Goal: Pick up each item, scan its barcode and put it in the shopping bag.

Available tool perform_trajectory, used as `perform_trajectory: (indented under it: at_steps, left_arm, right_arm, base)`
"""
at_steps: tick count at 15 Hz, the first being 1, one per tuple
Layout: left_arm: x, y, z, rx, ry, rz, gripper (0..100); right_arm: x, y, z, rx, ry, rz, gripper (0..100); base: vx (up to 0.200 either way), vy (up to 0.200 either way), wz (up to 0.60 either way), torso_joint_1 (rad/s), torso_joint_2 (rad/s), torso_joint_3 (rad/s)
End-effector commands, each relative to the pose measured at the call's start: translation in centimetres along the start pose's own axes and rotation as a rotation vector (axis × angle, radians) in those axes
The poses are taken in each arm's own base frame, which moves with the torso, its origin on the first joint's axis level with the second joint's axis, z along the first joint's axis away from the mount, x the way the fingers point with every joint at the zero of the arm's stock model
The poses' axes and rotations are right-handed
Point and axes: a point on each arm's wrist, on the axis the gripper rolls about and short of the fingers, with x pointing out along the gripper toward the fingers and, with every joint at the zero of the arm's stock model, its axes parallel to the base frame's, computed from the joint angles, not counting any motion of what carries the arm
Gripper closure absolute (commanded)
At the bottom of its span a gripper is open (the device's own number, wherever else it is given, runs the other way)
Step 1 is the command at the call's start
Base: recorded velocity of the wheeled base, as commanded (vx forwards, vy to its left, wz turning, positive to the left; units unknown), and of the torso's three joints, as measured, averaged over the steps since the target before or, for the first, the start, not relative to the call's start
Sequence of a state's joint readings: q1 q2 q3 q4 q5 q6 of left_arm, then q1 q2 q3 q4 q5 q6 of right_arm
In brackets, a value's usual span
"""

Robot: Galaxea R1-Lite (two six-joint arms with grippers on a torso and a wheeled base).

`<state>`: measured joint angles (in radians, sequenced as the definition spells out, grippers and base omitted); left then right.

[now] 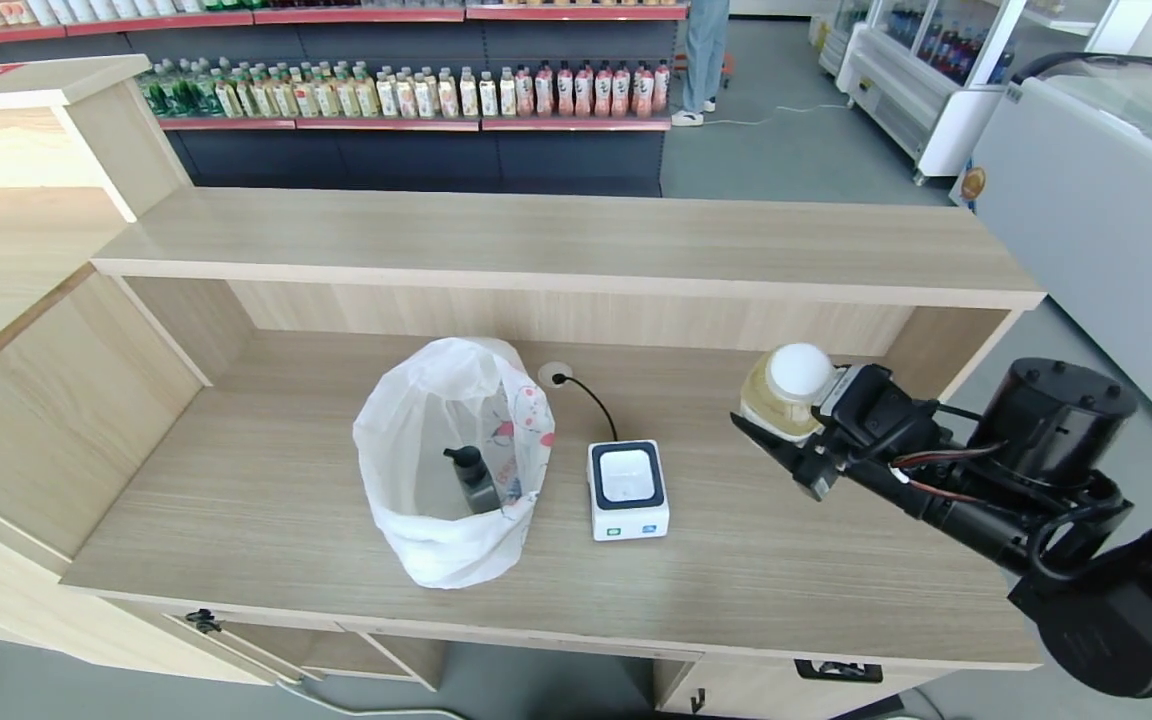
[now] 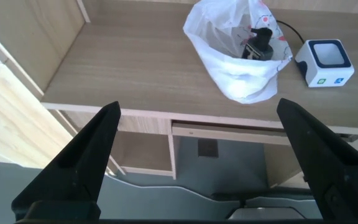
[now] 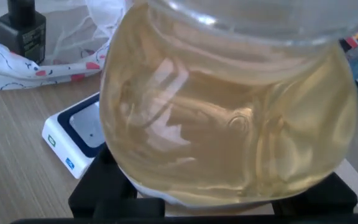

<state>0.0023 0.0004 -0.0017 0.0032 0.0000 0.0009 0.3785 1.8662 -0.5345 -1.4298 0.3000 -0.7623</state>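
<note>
No legible text; only faint, possibly printed marks on the label of the black bottle

Shopping bag mouth gapes open, scanner just beside it.

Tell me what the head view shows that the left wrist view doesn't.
Head view adds: the right claw shut on a white-capped bottle over the right side of the counter, and store shelves behind. Left wrist view adds: the left claw, open, out in front of the counter, and a drawer front. Shared: the shopping bag with a dark pump bottle inside, the scanner, and the counter.
</note>
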Motion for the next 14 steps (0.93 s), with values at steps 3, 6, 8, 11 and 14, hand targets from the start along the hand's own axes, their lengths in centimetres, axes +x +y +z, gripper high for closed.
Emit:
perform_trajectory:
  at_steps: [3,6,8,11,14]
  left_arm:
    - [0.0,0.0,0.0,0.001,0.0,0.001,0]
    - [0.0,0.0,0.0,0.001,0.0,0.001,0]
    - [0.0,0.0,0.0,0.001,0.0,0.001,0]
    - [0.0,0.0,0.0,0.001,0.0,0.001,0]
    - [0.0,0.0,0.0,0.001,0.0,0.001,0]
  right_arm:
    - [1.4,2.6,-4.0,0.012,0.01,0.055,100]
    - [1.1,3.0,-5.5,0.024,0.02,0.11,100]
    - [1.2,3.0,-6.3,0.026,0.017,0.13,100]
    - [1.6,2.4,-7.2,0.022,-0.015,0.147,100]
    - [2.3,1.6,-8.4,-0.001,-0.049,0.155,100]
  base:
    - [0.0,0.133,0.0,0.002,0.0,0.002]
    - [0.0,0.0,0.0,0.0,0.0,0.0]
    - [0.0,0.0,0.0,0.0,0.0,0.0]
    - [0.0,0.0,0.0,0.0,0.0,0.0]
    - [0.0,0.0,0.0,0.0,0.0,0.0]
